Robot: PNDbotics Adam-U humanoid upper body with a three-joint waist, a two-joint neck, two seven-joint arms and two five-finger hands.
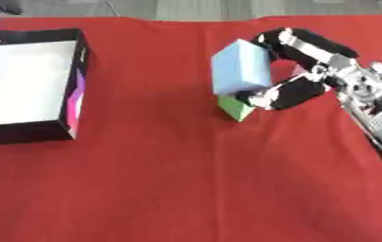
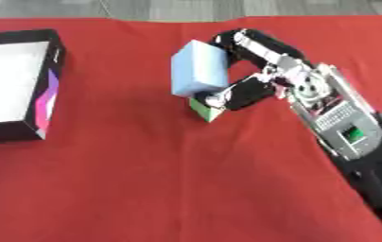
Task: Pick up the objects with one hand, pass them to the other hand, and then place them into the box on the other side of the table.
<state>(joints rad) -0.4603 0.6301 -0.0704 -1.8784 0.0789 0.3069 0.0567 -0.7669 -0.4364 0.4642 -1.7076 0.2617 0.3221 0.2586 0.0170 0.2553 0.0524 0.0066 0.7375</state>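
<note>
cloth (image 1: 186, 189): red fabric, matt, faintly creased
box (image 1: 77, 71): black card walls, smooth white floor
blue block (image 1: 240, 66): matt, smooth
right hand (image 2: 260, 71): glossy black shells, silver metal joints

Right hand (image 2: 256, 71) fingers (image 2: 242, 92) curled round blue block (image 2: 197, 68); green block (image 2: 203, 109) beneath

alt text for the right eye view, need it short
The robot's right hand, reaching in from the right, has its fingers curled round a light blue block above a small green block on a red tablecloth. An open black box with a white inside sits at the left edge.
</note>
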